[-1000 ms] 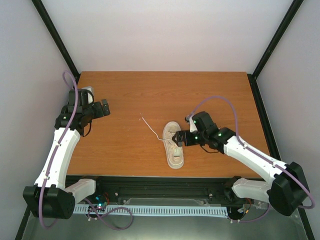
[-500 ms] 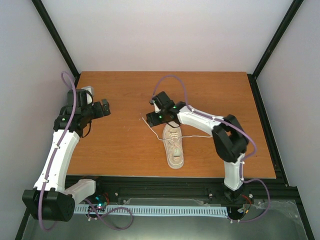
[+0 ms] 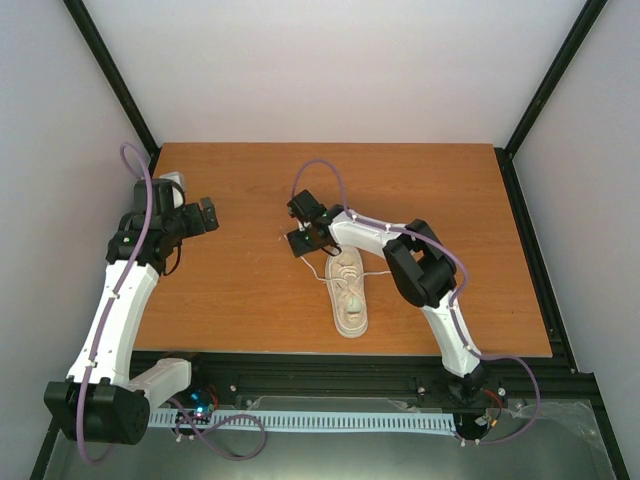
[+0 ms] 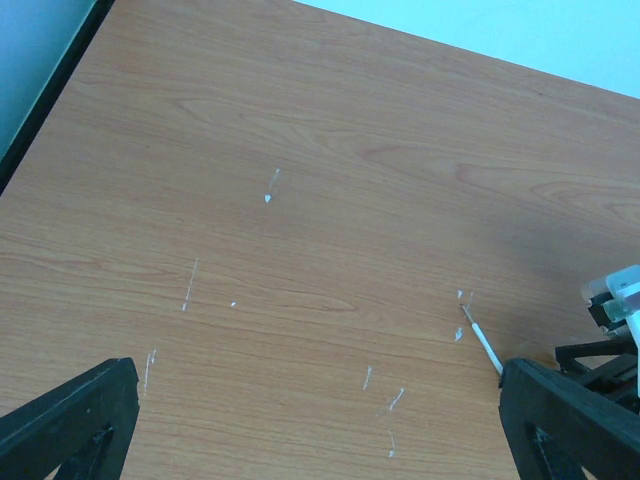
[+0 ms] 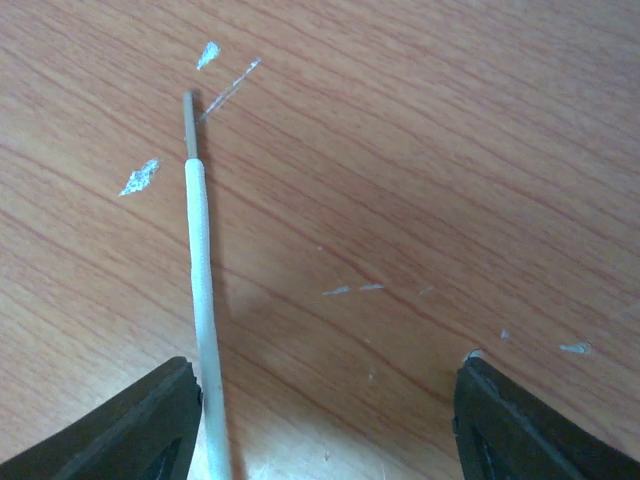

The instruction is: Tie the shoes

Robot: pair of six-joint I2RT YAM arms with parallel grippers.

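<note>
Far left on the table (image 3: 420,190): left gripper (image 3: 205,215), jaws spread wide with nothing between them, mostly bare wood in its wrist view (image 4: 315,430). Well apart from the shoe, so out of the coming move.

Further right, just beyond the shoe's far-left corner: right gripper (image 3: 300,240), by far the nearer tool, hanging low over the loose lace (image 3: 312,262). Fingers apart, not yet clamped on anything. In its wrist view (image 5: 320,420), lace (image 5: 200,260) lying flat on the wood and running lengthwise away from the camera, hard against the inside of one finger (image 5: 150,420) and well short of the other (off-centre, but inside the gap). Long axis of the lace across the closing direction, grey tip pointing away from the shoe. Judged a good line for a pinch, provided nothing slides sideways.

Right again, near the front middle of the table: shoe (image 3: 348,290), long axis near-to-far, toe toward the far side, opening toward the arm bases.

Against a second ago: right arm then higher up at the shoe's right side, now swung across to its far left over the lace end, with jaws narrower than before. Left arm and shoe unmoved.
</note>
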